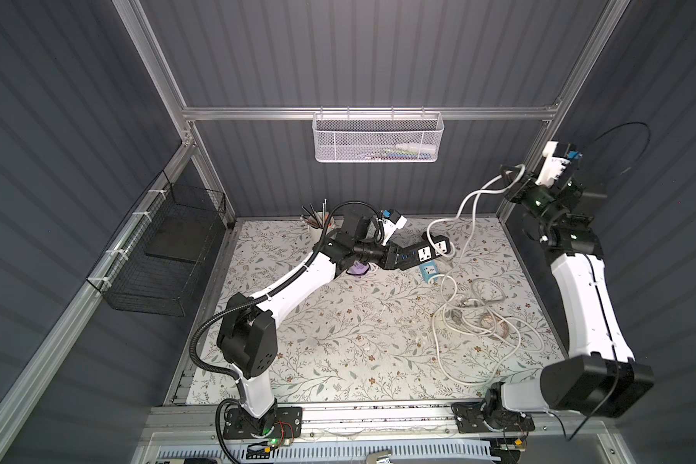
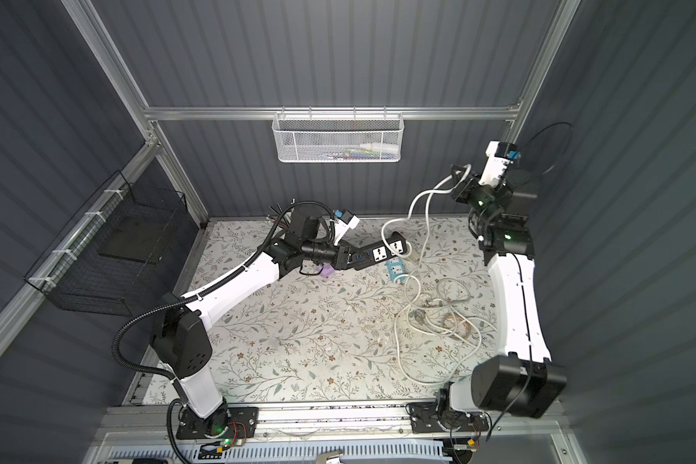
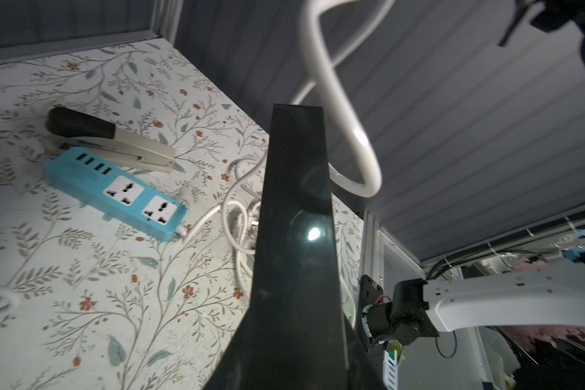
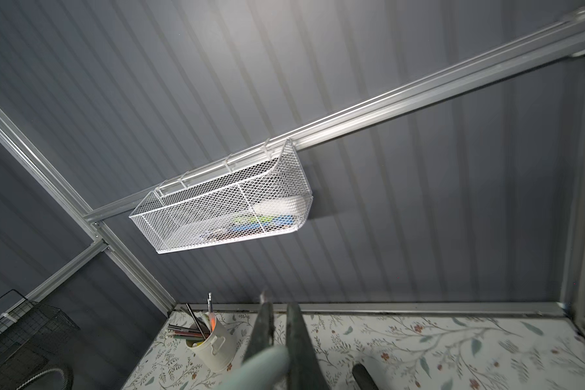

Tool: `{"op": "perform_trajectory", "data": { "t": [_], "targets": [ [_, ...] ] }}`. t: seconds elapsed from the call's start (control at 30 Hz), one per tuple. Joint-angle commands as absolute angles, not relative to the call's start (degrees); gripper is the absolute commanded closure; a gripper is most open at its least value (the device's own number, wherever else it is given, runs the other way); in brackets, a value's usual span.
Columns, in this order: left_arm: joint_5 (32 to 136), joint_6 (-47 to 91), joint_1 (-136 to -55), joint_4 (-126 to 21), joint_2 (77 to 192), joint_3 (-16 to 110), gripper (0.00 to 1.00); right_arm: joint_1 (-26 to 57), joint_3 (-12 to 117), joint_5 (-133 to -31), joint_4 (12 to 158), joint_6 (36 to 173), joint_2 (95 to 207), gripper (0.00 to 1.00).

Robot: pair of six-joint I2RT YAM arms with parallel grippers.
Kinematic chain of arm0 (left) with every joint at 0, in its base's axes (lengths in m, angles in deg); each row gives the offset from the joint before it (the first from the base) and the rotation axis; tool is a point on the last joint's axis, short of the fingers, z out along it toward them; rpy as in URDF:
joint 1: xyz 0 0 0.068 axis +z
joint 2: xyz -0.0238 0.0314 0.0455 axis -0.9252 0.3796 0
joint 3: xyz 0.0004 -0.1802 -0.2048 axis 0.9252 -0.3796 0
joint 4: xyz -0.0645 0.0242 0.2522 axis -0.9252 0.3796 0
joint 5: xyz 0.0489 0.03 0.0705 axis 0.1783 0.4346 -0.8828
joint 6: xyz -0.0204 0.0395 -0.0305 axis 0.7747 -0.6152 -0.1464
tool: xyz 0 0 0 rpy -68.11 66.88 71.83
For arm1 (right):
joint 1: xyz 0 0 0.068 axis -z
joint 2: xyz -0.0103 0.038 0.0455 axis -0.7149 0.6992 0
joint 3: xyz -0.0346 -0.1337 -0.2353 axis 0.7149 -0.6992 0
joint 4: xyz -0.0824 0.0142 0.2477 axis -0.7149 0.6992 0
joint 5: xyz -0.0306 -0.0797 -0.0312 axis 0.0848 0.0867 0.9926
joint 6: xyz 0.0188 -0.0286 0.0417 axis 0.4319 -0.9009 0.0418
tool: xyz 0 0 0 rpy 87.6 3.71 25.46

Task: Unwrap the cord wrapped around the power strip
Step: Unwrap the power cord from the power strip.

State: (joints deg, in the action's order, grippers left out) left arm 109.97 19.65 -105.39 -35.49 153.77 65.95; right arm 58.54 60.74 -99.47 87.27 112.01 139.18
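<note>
The black rectangular plastic power strip (image 1: 430, 250) (image 2: 378, 254) hangs well above the light-blue plastic power strip (image 1: 428, 272), with one end clamped in the left gripper (image 1: 393, 259). Its white round cord (image 1: 473, 197) (image 2: 422, 197) loops about the far end. From there it climbs to the right gripper (image 1: 511, 187), which is pinched tight on it, high above and beyond the light-blue strip. Near that strip a tangle of white cable (image 1: 471, 305) lies on the floral-patterned table (image 1: 338, 341).

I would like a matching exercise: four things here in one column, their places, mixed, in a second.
1. black power strip
2. blue power strip
3. raised white cord
4. mesh basket

A. hangs on the back rail
B. lies on the table
C. in the jaws of the left gripper
D. in the jaws of the right gripper

Pairs: 1-C, 2-B, 3-D, 4-A
</note>
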Motion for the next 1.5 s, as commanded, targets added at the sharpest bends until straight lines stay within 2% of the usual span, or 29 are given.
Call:
{"op": "perform_trajectory", "data": {
  "t": [0.0, 0.27, 0.5, 0.77, 1.13, 1.47],
  "targets": [
    [101.99, 16.35, -102.94, -33.53, 149.88, 67.88, 1.0, 61.32, 55.21, -97.13, 92.03, 112.09, 134.86, 1.0],
    [91.97, 14.49, -97.96, -34.61, 141.01, 64.89, 1.0, 63.1, 46.79, -86.88, 105.19, 108.3, 127.99, 1.0],
    [83.97, 11.28, -97.18, -34.55, 134.69, 63.51, 1.0, 63.52, 39.09, -85.99, 107.92, 108.83, 127.58, 1.0],
    [80.94, 10.71, -96.78, -35.91, 130.68, 62.16, 1.0, 62.68, 30.57, -88.03, 106.25, 109.77, 132.04, 1.0],
    [77.2, 10.55, -95.69, -36.63, 128.16, 61.16, 1.0, 58.76, 24.33, -83.52, 100.93, 114.76, 141.96, 1.0],
    [76.32, 12.03, -93.9, -38.06, 126.91, 59.78, 1.0, 58.79, 23.55, -77.85, 101.78, 117.75, 148.35, 1.0]
  ]
}}
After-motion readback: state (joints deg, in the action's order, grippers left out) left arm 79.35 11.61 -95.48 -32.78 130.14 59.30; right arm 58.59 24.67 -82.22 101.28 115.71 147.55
